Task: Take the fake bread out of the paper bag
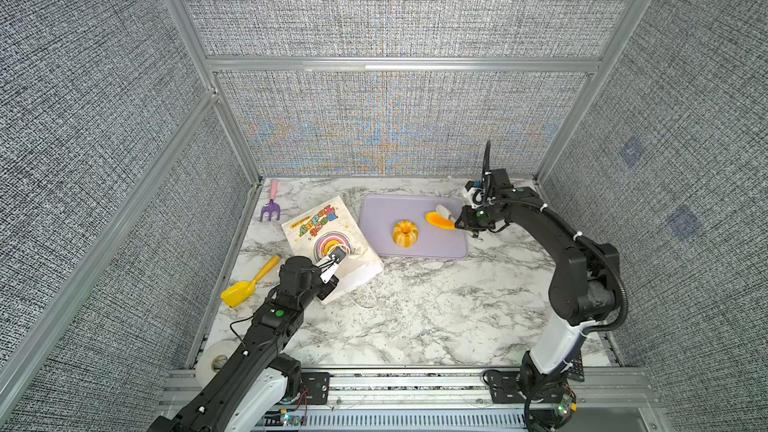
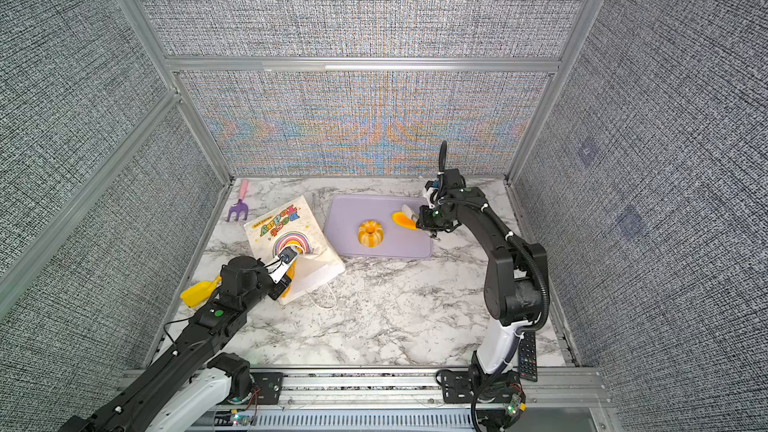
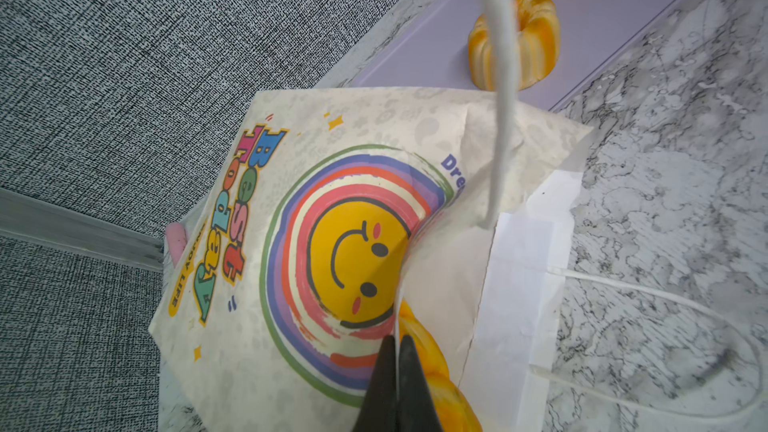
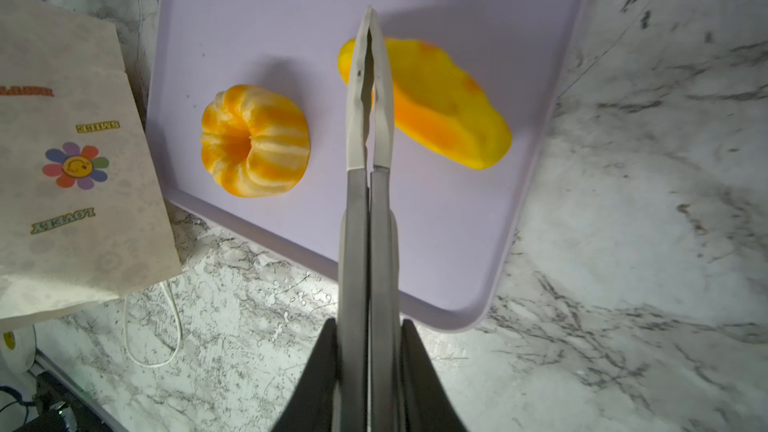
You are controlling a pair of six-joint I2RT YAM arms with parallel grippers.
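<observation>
You're looking at a robotics lab test cell; an aluminium extrusion frame boxes the workspace; grey woven fabric panels fill it at the back and on both sides; the tabletop is a marble-print sheet; two black-and-white robot arms, left arm and right arm, stand on plates on a slotted metal rail along the front edge; a bare circuit board with lit LEDs and loose wiring sits by the right base; a roll of tape and a remote control lie at the margins; the props are toys: yellow shovel, purple fork, fluted toy bun on a lilac tray.
</observation>
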